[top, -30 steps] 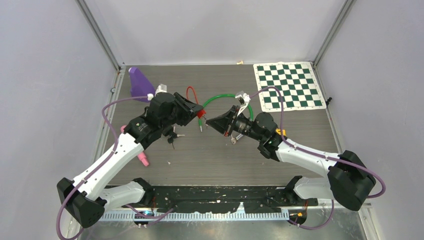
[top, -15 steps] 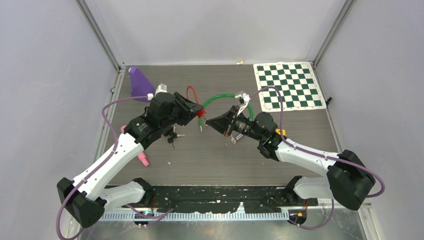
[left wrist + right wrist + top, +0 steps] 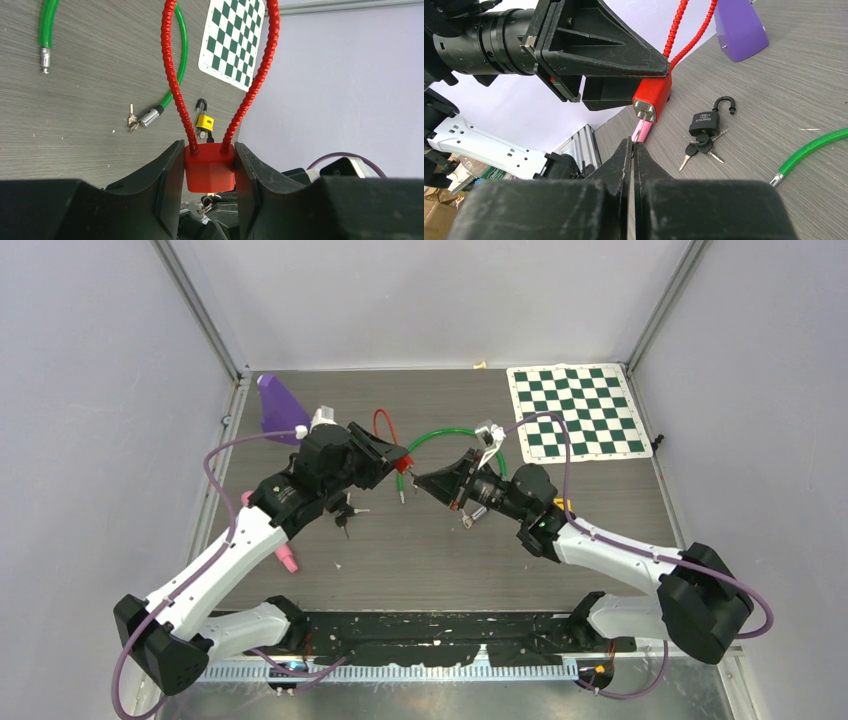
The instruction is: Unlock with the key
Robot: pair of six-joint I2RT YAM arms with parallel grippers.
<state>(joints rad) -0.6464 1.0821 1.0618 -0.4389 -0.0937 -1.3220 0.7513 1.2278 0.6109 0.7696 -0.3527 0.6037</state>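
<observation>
A red padlock (image 3: 403,464) with a red cable shackle is clamped between the fingers of my left gripper (image 3: 393,457), lifted off the table. In the left wrist view the lock body (image 3: 210,167) sits between both fingers, with my left gripper (image 3: 210,172) shut on it. My right gripper (image 3: 418,480) is shut on a thin metal key (image 3: 641,122). Its tip meets the keyhole in the bottom face of the red padlock (image 3: 652,99). The right gripper (image 3: 632,146) is just below the lock, with its jaws pressed together.
A black padlock with a bunch of keys (image 3: 704,125) (image 3: 345,512) lies open on the table under the left arm. A green cable (image 3: 440,435), a purple cone (image 3: 278,405), a checkerboard mat (image 3: 575,410), a small yellow padlock (image 3: 204,121) and a pink object (image 3: 285,558) lie around.
My right gripper has shifted very slightly along the table, keeping the key at the lock. The left gripper holds the lock almost still.
</observation>
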